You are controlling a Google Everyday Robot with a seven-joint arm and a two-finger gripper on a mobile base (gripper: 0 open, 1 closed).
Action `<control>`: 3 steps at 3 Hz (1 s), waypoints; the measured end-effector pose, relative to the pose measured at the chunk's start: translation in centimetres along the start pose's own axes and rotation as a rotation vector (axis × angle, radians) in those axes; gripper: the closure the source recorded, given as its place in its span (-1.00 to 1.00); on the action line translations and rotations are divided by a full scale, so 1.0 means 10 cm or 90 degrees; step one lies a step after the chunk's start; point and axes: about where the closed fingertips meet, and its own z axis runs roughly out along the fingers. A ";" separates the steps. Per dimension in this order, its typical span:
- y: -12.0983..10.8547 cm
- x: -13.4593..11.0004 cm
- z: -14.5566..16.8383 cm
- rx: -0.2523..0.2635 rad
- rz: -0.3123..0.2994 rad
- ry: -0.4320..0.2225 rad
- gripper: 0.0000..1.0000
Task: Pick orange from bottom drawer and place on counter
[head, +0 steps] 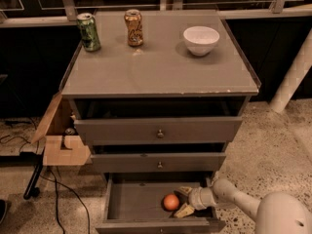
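Observation:
The orange (171, 202) lies on the floor of the open bottom drawer (131, 206), right of the middle. My gripper (179, 202) reaches into the drawer from the right, its fingers open, one behind the orange and one in front, with the fruit just at their tips. The pale arm (234, 199) comes in from the lower right. The counter (156, 67) is the grey top of the cabinet, above the two upper drawers.
On the counter stand a green can (89, 31), an orange-brown can (133, 27) and a white bowl (201, 40). A cardboard box (61, 145) stands at the cabinet's left. Cables (58, 189) lie on the floor at the left. A white pole (292, 77) leans at the right.

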 end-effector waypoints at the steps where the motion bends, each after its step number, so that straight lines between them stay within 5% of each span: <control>1: -0.06 -0.03 0.13 -0.008 -0.005 -0.012 -0.58; 3: -0.15 -0.09 0.39 -0.023 -0.007 -0.028 -0.53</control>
